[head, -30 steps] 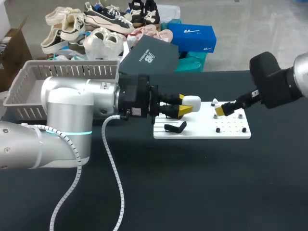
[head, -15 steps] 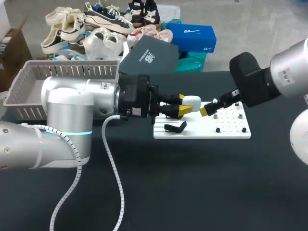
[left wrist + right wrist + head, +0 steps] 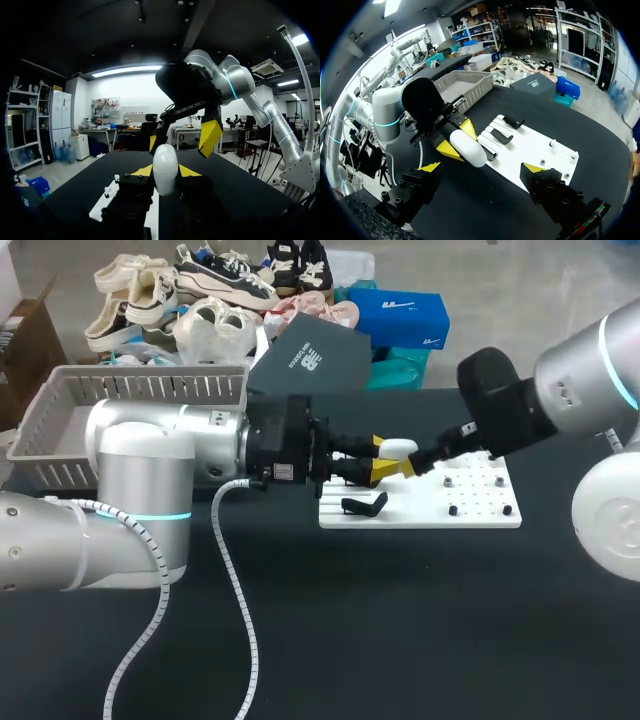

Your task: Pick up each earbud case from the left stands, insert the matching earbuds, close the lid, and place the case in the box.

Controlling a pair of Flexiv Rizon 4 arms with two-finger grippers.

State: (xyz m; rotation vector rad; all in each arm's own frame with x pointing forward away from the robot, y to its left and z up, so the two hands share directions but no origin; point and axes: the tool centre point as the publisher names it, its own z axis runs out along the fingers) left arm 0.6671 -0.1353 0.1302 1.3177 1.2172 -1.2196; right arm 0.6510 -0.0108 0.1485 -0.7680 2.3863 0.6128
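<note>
White egg-shaped earbud case (image 3: pixel 398 449) sits gripped in the left hand (image 3: pixel 382 459), which holds it level above the white board's (image 3: pixel 480 512) left end. The right hand (image 3: pixel 482 167), fingers spread wide, faces it close by.

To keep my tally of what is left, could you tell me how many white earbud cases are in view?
1. The white earbud case is held between the left gripper's fingers, by the white board; another could be hidden behind that gripper.
</note>
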